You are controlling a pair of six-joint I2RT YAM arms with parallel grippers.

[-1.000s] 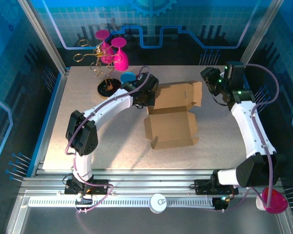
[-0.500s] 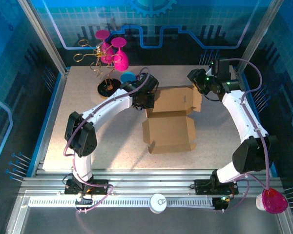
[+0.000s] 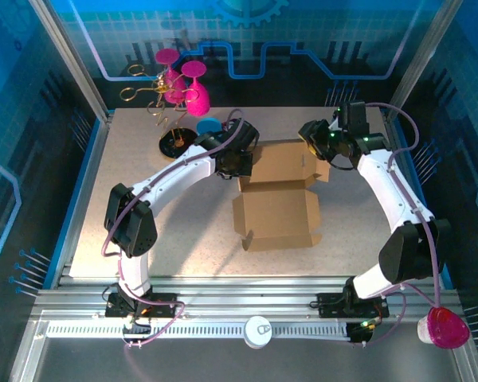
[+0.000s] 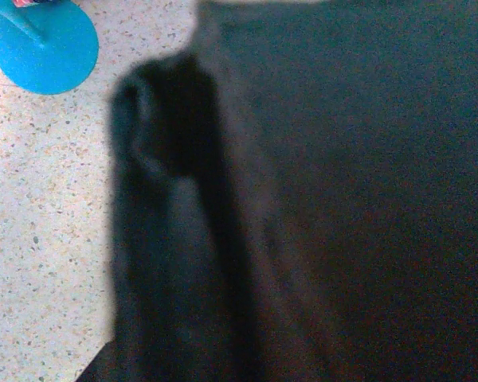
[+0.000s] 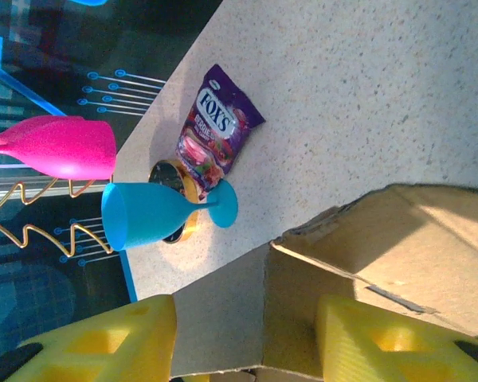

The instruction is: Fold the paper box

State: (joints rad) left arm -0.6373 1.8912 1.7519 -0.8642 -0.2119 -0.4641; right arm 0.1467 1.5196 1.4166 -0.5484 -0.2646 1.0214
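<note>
The paper box [image 3: 277,213] lies mid-table, back wall raised, its main crease running left to right. The right gripper [image 5: 245,346] is held spread at the far-right corner, a flap edge standing between its yellow fingers [image 5: 366,342]. The left gripper [image 3: 237,163] is placed at the far-left corner; its state cannot be told.

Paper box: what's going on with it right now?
Both arms are at the paper box, which lies open on the table, not yet folded. The left hand is at its far left corner, grip unclear. The right hand is open, fingers straddling a cardboard edge at the far right.
</note>
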